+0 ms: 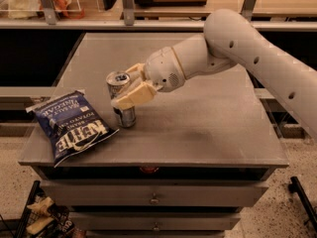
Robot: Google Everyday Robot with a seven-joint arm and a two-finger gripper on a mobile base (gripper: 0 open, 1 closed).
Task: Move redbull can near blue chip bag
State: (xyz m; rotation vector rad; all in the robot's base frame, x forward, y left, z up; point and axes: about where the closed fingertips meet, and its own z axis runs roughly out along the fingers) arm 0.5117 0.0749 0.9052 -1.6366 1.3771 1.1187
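The redbull can [120, 86] stands upright on the grey table [198, 128], a slim silver-and-blue can with a shiny top. My gripper [130, 86] is shut on the can's middle, one tan finger [132, 95] across its front. The blue chip bag [69, 125] lies flat at the table's front left, dark blue with white "Kettle" lettering. The can's base is just right of the bag's right edge, a small gap apart. My white arm reaches in from the right.
A shelf rail [124, 24] with stored items runs behind the table. Drawers [153, 197] sit under the tabletop. A cart with yellow items [39, 217] stands on the floor at the lower left.
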